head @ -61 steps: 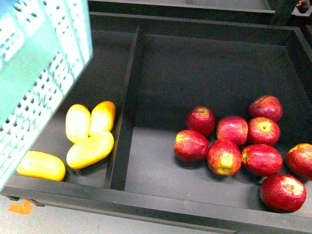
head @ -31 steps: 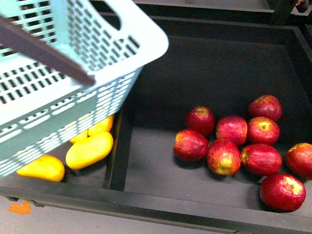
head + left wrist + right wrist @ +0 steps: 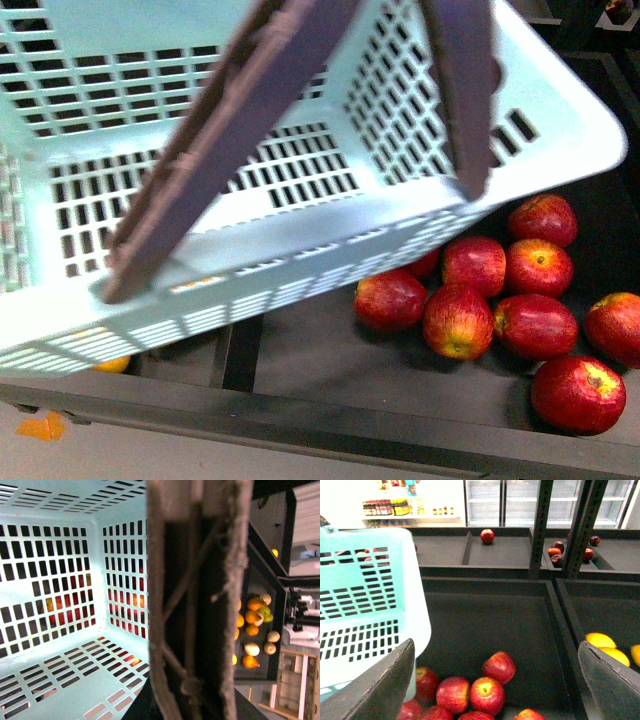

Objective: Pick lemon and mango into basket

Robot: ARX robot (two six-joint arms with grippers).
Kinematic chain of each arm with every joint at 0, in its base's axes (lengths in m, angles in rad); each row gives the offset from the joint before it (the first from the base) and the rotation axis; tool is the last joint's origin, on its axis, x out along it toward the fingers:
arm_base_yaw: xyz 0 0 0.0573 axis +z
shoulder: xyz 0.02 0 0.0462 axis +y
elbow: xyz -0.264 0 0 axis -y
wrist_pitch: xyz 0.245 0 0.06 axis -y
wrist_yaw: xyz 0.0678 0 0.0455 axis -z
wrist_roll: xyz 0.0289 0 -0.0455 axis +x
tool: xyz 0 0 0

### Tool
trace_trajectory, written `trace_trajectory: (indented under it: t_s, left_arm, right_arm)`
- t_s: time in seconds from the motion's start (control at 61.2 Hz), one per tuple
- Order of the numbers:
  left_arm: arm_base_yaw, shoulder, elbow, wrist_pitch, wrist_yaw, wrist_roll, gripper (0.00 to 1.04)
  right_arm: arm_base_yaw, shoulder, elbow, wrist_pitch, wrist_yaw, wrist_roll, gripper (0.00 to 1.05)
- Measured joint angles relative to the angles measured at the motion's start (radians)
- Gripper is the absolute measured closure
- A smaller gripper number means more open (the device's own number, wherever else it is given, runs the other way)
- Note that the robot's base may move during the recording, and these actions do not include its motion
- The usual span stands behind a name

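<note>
Showing 1 basket (image 3: 300, 285), 9 red apples (image 3: 458, 320)

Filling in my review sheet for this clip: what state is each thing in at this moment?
Basket: held up over the bin, tilted, empty inside.
Apples: lying loose in the right compartment, bunched together, none gripped.
Yellow fruit: in the left compartment, almost wholly hidden under the basket.
Right gripper: jaws wide open, holding nothing, above the apples.
</note>
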State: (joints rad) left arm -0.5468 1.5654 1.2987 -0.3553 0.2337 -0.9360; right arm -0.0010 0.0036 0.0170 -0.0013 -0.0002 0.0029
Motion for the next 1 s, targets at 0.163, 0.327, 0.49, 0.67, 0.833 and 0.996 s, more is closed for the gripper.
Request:
trace_trajectory:
  t_s: [0.163,0.327,0.49,0.67,0.833,0.996]
  left_arm:
    - [-0.059,0.0,0.0,0.029,0.015,-0.002,1.0]
    - [-0.06,0.0,-0.002,0.029,0.009,-0.003,1.0]
    - [-0.058,0.0,-0.002,0.029,0.002,0.001,1.0]
    - [-0.058,0.0,-0.002,0.029,0.003,0.001,1.0]
    - [-0.059,0.0,-0.002,0.03,0.009,0.002,1.0]
    - [-0.059,0.0,-0.002,0.03,0.003,0.002,1.0]
  right_arm:
    - [0.0,0.0,0.0,0.0,0.0,0.0,0.09]
    - [0.0,0.0,0.0,0.0,0.0,0.0,0.09]
    - [0.0,0.0,0.0,0.0,0.0,0.0,0.09]
    - [0.032,0.076,0.058,-0.153,0.124,0.092,0.09]
    - [-0.076,0.379,0.172,-0.394,0.202,0.327,0.09]
    - [-0.334,0.557,0.208,-0.198,0.066,0.313,0.09]
